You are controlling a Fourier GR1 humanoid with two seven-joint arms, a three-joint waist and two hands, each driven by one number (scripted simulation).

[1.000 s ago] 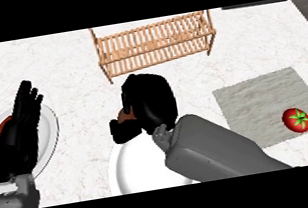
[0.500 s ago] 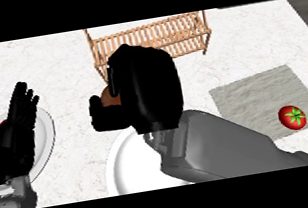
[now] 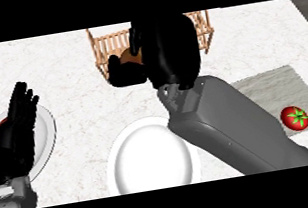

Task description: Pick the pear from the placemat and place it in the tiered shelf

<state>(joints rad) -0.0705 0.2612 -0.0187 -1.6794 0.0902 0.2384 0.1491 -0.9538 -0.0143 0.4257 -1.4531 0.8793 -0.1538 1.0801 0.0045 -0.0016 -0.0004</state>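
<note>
A small orange-brown piece of the pear (image 3: 131,55) peeks out between the thumb and fingers of the right hand (image 3: 165,48), which is curled round it and hides most of it. The hand holds the fruit over the front edge of the tiered shelf (image 3: 103,47), a pale wooden slatted rack at the far side of the counter; I judge it is carried high like this so it can go down onto the slats, and the release is not yet made. The grey right forearm slants across the middle of the view.

Off to the right lies the placemat (image 3: 270,88), a grey cloth with only a red tomato (image 3: 294,117) on it near its lower corner. Just beside the forearm sits an empty white plate (image 3: 151,162). The left hand (image 3: 16,129) rests open, fingers straight and up, at the left edge over a second plate (image 3: 46,138) with something red on it. The counter (image 3: 57,86) is pale marble, with darker floor at the far corners.
</note>
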